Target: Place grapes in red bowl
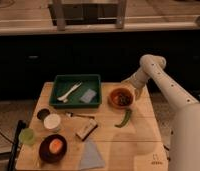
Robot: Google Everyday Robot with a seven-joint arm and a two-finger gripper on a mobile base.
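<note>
The desk is made of pale, matt wood. The green tray is seen as smooth plastic, and the red bowl is slightly glossy. The end effector, held just beside the bowl's right rim, is cased in smooth whitish plastic.

One white arm in view, coming off robot's bulky white torso, which fills frame's 4-5 o'clock corner. Upper link runs from torso toward 11 o'clock, long & straight, up to a rounded elbow jt, the arm's highest pt. From elbow the forearm folds back down toward 8 o'clock, short & fairly steep, so arm makes an inverted V. Claw hangs at forearm's end, aimed down-left, abt 3 o'clock from frame centre, below elbow & well apart from torso on its 10 o'clock side. Wrist detail too dim to make out.
</note>
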